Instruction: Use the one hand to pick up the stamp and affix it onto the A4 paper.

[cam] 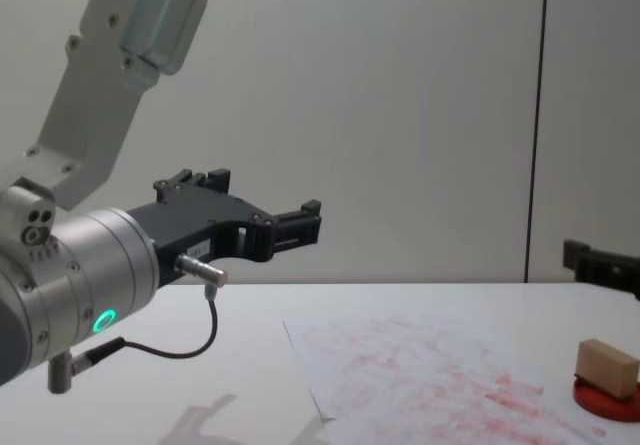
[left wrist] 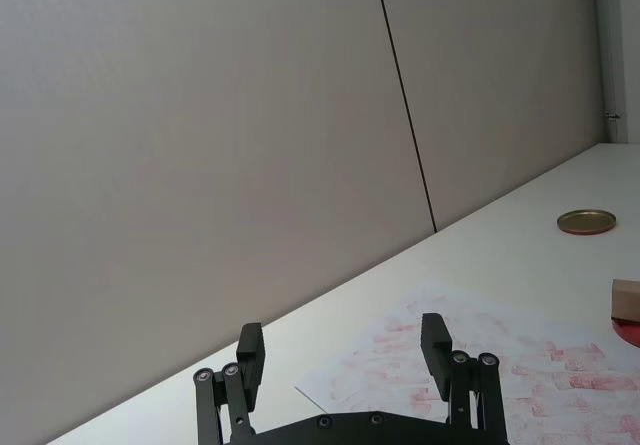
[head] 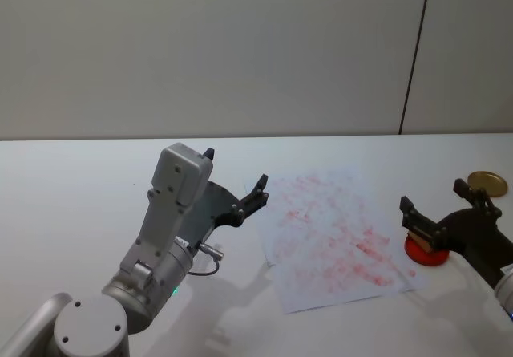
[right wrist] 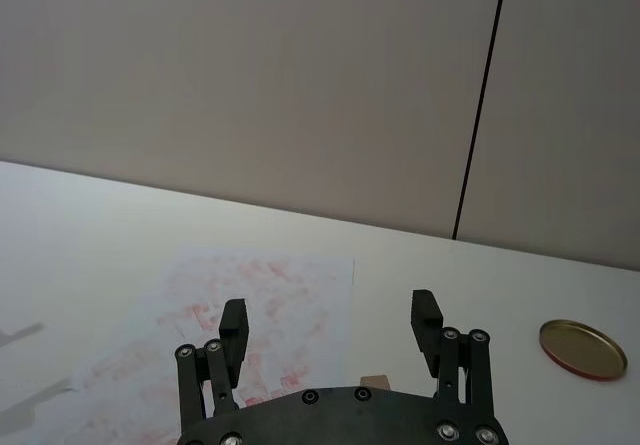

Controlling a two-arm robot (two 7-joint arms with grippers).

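The stamp (cam: 607,365) sits on a red pad (head: 422,256) just right of the paper (head: 329,229), with the right gripper (head: 433,196) hanging above it, fingers spread and holding nothing, while the left gripper (head: 235,172), fingers likewise released, is raised off the paper's left edge.

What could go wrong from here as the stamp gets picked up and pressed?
The right end effector is open over the stamp, which looks off-centre between its fingers; closing may knock it off the red ink pad. Nothing visible holds the A4 paper, so pressing might slide it. The left end effector hangs open at the paper's left edge, near the stamping area.
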